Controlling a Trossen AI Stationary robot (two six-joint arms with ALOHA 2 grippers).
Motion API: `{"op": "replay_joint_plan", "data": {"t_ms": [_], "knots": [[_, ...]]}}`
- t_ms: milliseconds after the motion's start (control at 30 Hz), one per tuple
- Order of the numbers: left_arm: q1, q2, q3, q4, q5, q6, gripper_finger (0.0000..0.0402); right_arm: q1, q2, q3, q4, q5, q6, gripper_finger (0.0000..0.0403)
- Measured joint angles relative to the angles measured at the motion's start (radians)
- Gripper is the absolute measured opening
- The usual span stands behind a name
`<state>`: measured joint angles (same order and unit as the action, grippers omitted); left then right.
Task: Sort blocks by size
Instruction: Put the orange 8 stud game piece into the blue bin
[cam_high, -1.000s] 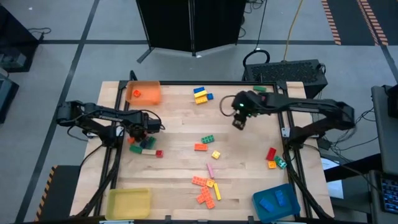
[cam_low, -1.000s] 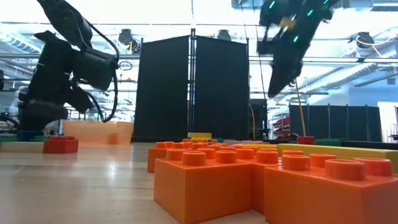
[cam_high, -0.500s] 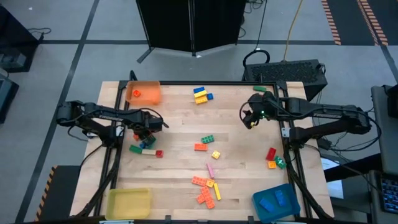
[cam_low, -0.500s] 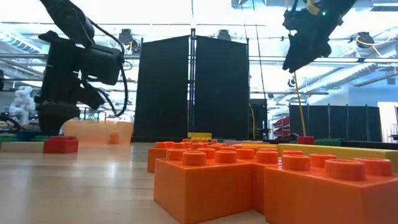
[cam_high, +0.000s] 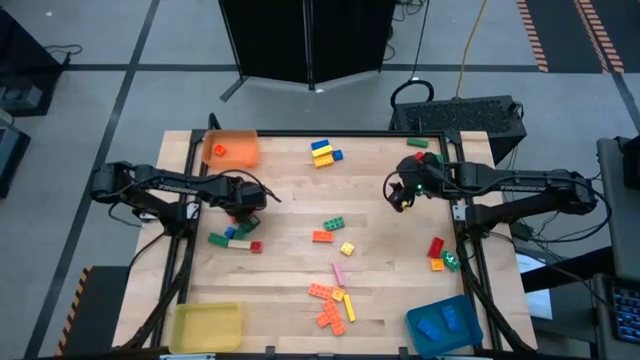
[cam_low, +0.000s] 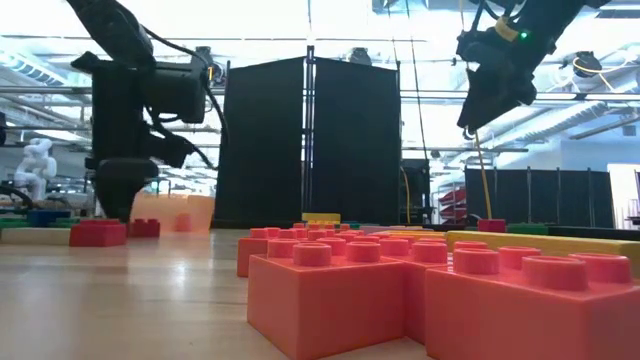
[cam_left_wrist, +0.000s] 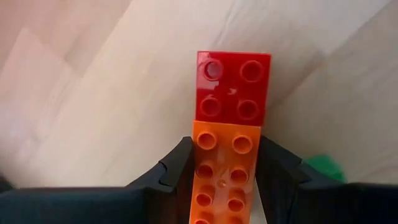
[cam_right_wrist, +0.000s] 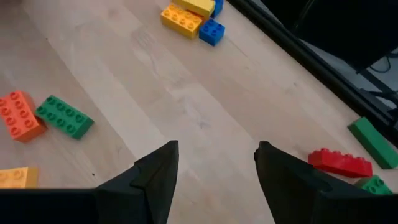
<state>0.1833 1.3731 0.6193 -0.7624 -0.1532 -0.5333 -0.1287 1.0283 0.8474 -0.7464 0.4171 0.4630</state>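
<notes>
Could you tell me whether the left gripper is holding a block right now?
Yes. The left gripper is shut on an orange block: its dark fingers press both sides, with a red block joined at the end.

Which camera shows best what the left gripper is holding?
The left wrist view: the left gripper is shut on an orange block with a red block joined to its end, studs plainly visible. The high view hides the blocks under the gripper; the low view shows only the gripper's dark body and the red block.

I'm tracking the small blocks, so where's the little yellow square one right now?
In the high view the small yellow block lies near the table's middle, just right of the orange block and below the green block.
</notes>
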Motion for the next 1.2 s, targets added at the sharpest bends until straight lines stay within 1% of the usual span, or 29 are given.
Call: {"op": "replay_joint_plan", "data": {"t_ms": [367,767,1033,1200], "knots": [[0.000,0.000,0.000,0.137,0.018,0.000,0.0128,0.000,0.000,0.000,0.086,-0.003,-0.060,0.0205],[-0.003,0.002,-0.002,0.201,0.051,0.077,0.0135,0.000,0.000,0.000,0.085,-0.003,-0.060,0.0205],[-0.015,0.002,-0.002,0.323,0.082,0.130,0.0138,0.000,0.000,0.000,0.086,-0.003,-0.060,0.0205],[-0.016,0.002,-0.002,0.350,0.083,0.131,0.0138,0.000,0.000,0.001,0.092,-0.003,-0.064,0.0205]]}}
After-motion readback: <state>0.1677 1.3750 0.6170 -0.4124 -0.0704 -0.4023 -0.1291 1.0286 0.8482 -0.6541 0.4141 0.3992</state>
